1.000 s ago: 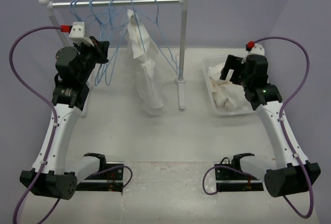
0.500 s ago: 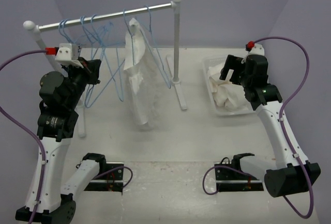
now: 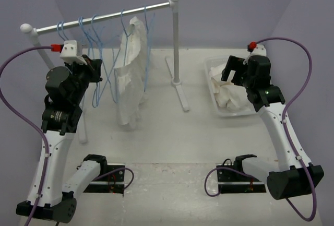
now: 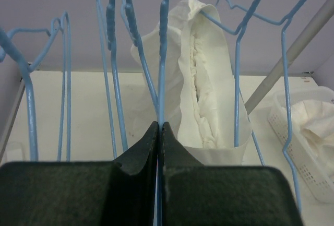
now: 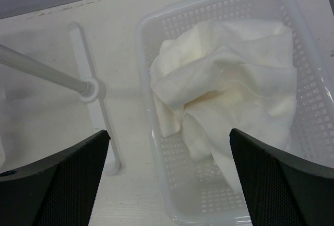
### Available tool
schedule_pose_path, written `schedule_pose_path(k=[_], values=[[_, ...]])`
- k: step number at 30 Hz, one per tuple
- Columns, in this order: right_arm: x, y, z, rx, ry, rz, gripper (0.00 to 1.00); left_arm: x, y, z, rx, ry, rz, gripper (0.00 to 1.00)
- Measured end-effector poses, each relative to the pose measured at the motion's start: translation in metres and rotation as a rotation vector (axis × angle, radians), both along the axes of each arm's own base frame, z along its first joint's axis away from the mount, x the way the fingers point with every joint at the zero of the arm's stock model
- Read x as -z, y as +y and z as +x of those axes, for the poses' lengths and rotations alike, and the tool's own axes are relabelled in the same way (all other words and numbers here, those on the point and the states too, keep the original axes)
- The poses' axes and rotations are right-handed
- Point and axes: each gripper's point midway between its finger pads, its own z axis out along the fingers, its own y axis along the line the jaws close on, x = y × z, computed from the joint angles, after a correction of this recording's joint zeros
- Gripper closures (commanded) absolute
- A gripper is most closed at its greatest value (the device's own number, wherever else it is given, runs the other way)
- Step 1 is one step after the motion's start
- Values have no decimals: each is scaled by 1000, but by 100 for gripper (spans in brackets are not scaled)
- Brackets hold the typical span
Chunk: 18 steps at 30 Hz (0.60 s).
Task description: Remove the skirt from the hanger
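Left gripper (image 4: 159, 128) is clamped tight on the wire of a blue hanger (image 4: 163, 54) at the centre of the left wrist view, with the white ruffled skirt (image 4: 206, 80) hanging just right of it from the garment rail (image 3: 104, 21) at the upper left of the overhead frame. Right gripper (image 5: 168, 134) hovers with fingers wide apart and holding nothing over a clear plastic basket (image 5: 143, 80) of crumpled white cloth (image 5: 235, 80) at right.

Thin, crinkled, ruffled white cloth for the skirt (image 4: 203, 80), on glossy blue wire hangers (image 4: 163, 54) under a shiny metal rail (image 3: 47, 26). Translucent, perforated plastic basket (image 5: 147, 132) with a smoother matt white garment (image 5: 229, 80) inside, on a pale matt table (image 3: 172, 132).
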Motion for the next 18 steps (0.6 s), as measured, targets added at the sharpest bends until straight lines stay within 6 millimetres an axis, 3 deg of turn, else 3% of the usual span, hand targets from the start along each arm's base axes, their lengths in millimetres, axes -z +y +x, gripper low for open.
schedule_pose_path(k=[6,18], values=[[0,0,0,0,1,0,1,9,5,22,-49,26,-6,100],[0,0,0,1,1,-1,1,14,12,42,-103,32,-17,100]])
